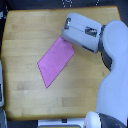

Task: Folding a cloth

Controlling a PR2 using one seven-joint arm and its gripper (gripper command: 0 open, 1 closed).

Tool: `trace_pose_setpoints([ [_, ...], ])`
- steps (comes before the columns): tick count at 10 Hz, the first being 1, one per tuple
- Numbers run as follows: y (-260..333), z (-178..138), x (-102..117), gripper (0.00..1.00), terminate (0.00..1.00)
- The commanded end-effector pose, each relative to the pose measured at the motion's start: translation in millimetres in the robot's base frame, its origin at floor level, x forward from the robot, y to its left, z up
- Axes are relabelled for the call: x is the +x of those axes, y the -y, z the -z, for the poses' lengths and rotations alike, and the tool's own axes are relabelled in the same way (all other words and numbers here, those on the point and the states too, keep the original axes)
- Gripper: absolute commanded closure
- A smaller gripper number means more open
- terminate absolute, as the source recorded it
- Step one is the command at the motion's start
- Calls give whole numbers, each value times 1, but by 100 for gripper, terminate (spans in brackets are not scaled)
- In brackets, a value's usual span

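1. There is one wooden table [20, 75]. It fills most of the exterior view, and its light-brown top shows plank lines.
2. There is one robot arm [116, 70]. It is white and grey, and it comes in from the exterior view's right side and reaches toward the far middle of the table.
3. There is one cloth [55, 61]. It is pink-magenta and has four sides, like a long parallelogram. It lies flat near the middle of the table, running from its near-left corner up to its far-right corner.
4. There is one gripper [67, 36]. It is over the far-right corner of the cloth. The wrist housing hides the jaws, so I cannot tell if they are spread or pressed together.
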Motion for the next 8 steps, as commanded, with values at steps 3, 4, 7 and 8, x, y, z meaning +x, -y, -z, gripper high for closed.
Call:
trace_pose_setpoints([
  [3,6,-4,9,100,0],
  [4,7,-5,9,100,0],
  [7,15,-24,11,100,0],
  [8,17,-48,7,100,0],
])
